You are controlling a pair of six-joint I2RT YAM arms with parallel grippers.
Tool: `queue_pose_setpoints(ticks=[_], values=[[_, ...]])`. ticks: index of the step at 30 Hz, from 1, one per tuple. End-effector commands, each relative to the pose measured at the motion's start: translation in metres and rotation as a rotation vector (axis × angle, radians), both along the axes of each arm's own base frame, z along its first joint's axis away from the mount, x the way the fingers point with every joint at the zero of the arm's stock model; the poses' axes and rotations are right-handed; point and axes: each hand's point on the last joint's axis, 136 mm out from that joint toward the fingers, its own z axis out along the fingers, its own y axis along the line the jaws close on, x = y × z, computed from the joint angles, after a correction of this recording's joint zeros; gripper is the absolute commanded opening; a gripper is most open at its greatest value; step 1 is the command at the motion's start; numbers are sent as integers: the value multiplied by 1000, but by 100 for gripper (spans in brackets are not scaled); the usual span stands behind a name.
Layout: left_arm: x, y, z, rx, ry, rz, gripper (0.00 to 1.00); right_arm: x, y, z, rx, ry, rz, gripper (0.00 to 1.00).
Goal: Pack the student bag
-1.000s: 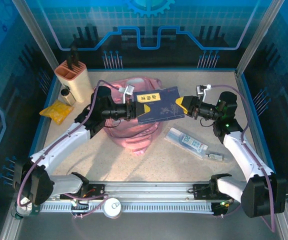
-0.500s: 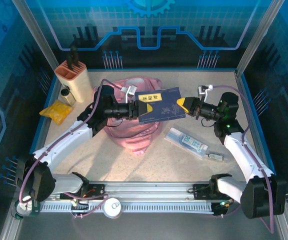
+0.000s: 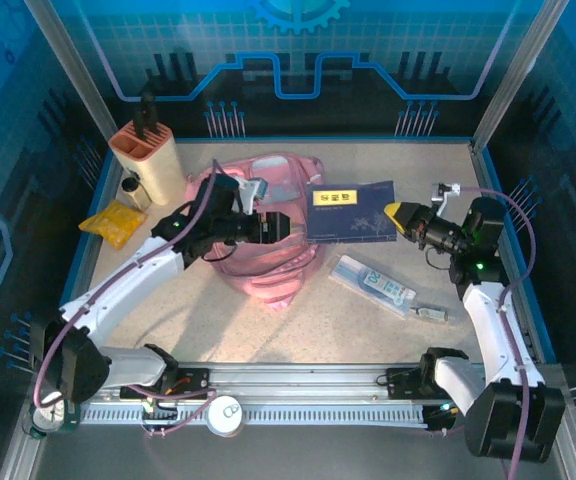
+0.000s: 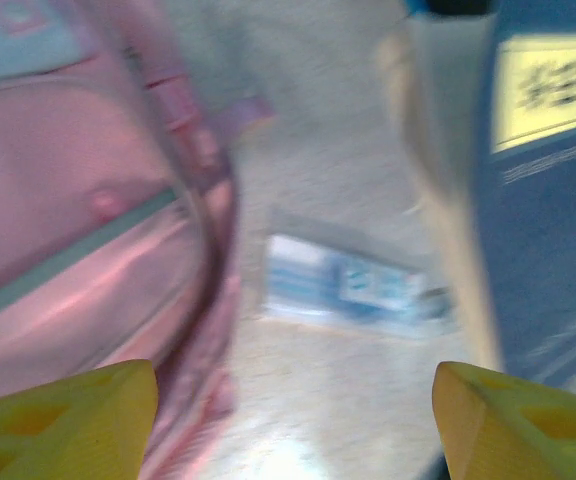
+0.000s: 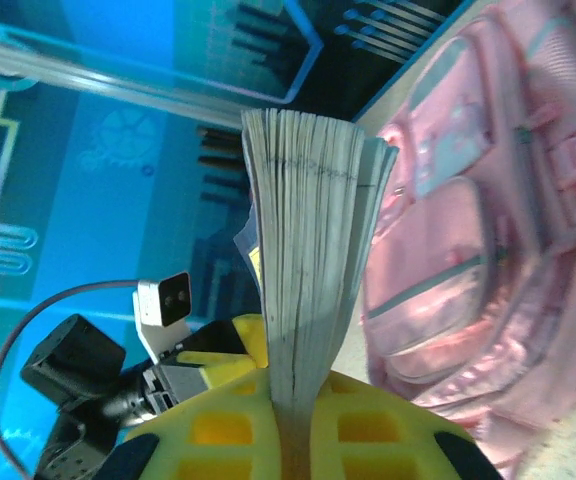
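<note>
student bag (image 3: 268,268): soft pink cloth, translucent glossy panels | book (image 3: 350,212): smooth blue cover, matt paper page edges | counter (image 3: 318,330): speckled, matt | pack (image 3: 373,283): clear glossy plastic

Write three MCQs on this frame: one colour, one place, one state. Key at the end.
1. What colour is the bag?
A. green
B. pink
C. black

2. Where is the book?
A. inside the bag
B. under the bag
C. held in the air by the right gripper, at the bag's right side

3. The left gripper is:
A. shut on the book
B. open, holding nothing
C. shut on the bag

Key:
1 B: the fabric is pink in every view.
2 C: the right wrist view shows the pages clamped in that gripper, beside the bag.
3 B: the left wrist view shows its fingers wide apart with nothing between them.
</note>
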Motion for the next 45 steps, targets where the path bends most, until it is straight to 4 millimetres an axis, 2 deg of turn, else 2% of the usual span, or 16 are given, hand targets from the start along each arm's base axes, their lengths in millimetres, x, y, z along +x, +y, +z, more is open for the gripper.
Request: queue_pose_setpoints(ticks=[1, 7, 12, 17, 23, 26, 30, 34, 42, 45], values=[[7, 28, -53, 409, -16, -10, 74, -8, -14, -22, -42, 38, -45, 0], [20, 19, -96, 788, -73, -116, 74, -11, -36, -46, -18, 103, -116, 0], [36, 14, -119, 959, -128, -154, 74, -12, -47, -54, 0, 122, -154, 0], [56, 22, -134, 1084, -169, -113, 71, -11, -52, -58, 10, 130, -165, 0], [69, 14, -138, 1070, -209, -107, 55, -10, -53, -59, 15, 129, -172, 0], [73, 11, -139, 1070, -216, -109, 37, -9, -53, -56, 20, 122, -171, 0], [76, 4, -128, 1044, -220, -105, 16, -12, -53, -57, 4, 124, -167, 0], [79, -6, -105, 970, -246, -91, 0, -14, -53, -59, -7, 126, -160, 0], [85, -18, -36, 842, -290, -12, 0, -24, -46, -62, -52, 126, -115, 0], [90, -15, -13, 813, -299, 43, 0, -26, -41, -67, -60, 150, -92, 0]])
